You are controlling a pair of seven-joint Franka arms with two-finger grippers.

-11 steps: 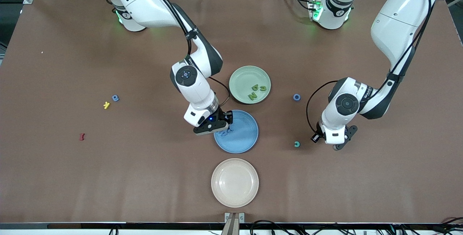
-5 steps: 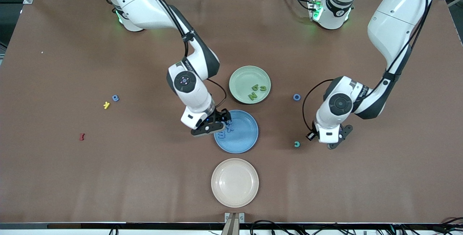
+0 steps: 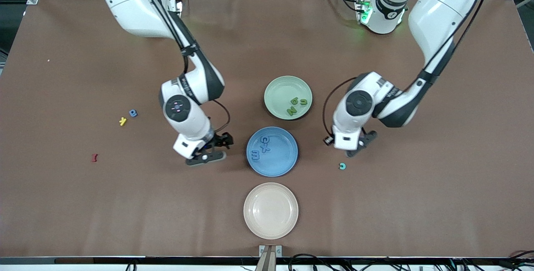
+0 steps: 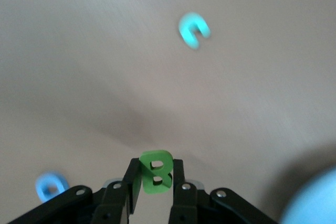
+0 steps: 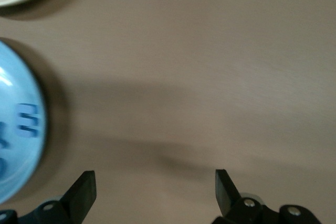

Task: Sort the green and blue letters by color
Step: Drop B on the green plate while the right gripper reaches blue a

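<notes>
Green B point(image 4: 155, 172) pinched between left gripper point(image 4: 156, 195) fingers, over bare table between green plate point(image 3: 276, 89) and teal C point(image 3: 342, 166). Small, light, stiff, chunky by look; side edges best for pads, as held. Long axis runs across fingers' pointing direction, about level in grip. Right gripper point(image 3: 213, 150) spread, empty, over table beside blue plate point(image 3: 288, 166). Blue letters point(image 3: 262, 148) there.
</notes>
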